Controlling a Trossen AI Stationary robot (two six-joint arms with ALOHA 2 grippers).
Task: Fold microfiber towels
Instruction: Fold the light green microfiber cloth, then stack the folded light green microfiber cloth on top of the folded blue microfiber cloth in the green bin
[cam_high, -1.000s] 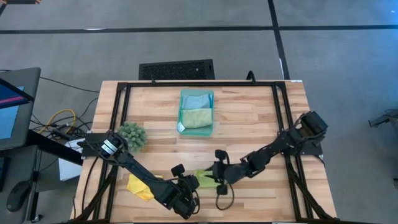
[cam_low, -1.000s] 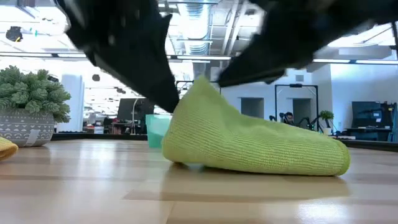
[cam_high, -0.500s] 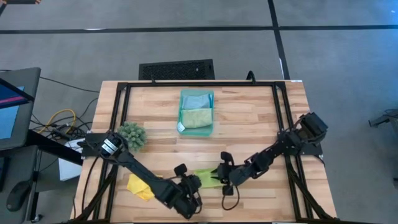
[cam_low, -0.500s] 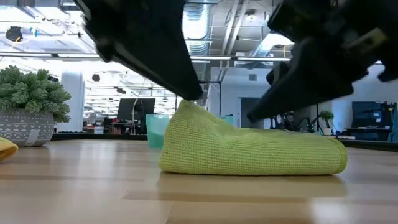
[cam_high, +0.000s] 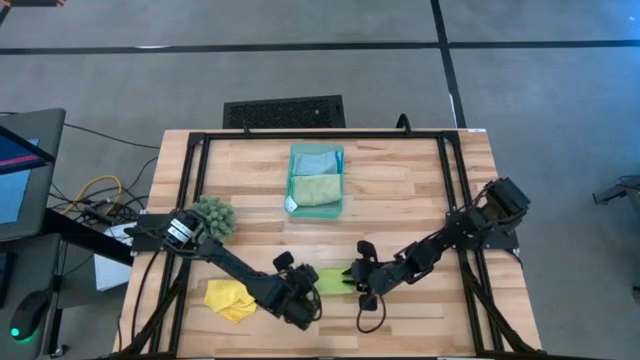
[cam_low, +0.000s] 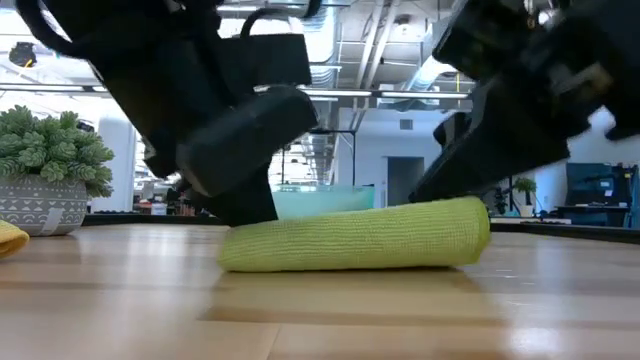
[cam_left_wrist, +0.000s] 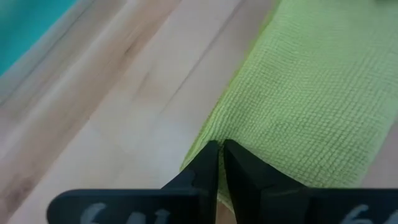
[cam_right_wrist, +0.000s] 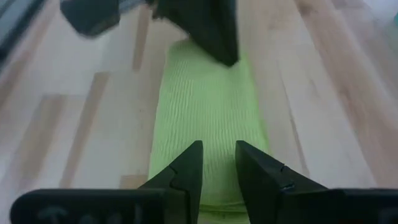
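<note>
The lime green towel (cam_high: 333, 279) lies near the table's front edge as a low folded strip, flat on the wood (cam_low: 350, 235). My left gripper (cam_high: 314, 284) is shut on its left end (cam_left_wrist: 221, 149). My right gripper (cam_high: 350, 281) stands at its right end, fingers a little apart, with the towel's top (cam_right_wrist: 205, 99) showing in the gap. The yellow towel (cam_high: 228, 300) lies crumpled at the front left. The light blue towel (cam_high: 317, 160) and the pale green towel (cam_high: 317, 190) lie in the teal tray (cam_high: 293, 180). My left gripper pinches the towel's left end at its edge (cam_left_wrist: 214, 134) between its two fingers. The fingers slant down from the table's left. That end lies low on the wood, and the rest rests flat. My right gripper hangs over the towel's right end; whether its fingertips (cam_right_wrist: 189, 162) touch the cloth I cannot tell.
A dark-green spiky plant clump (cam_high: 213, 217) in a grey pot (cam_low: 40, 205) stands at the left. The teal tray sits at the middle far side. A black frame (cam_high: 320, 137) runs round the tabletop. Bare wood lies between tray and towel.
My left gripper has sunk and gone a little toward the far edge, still shut on the towel's left end. That end, held up as a peak before, now lies down, so the towel is a low flat strip. My right gripper has come down toward the towel's right end.
</note>
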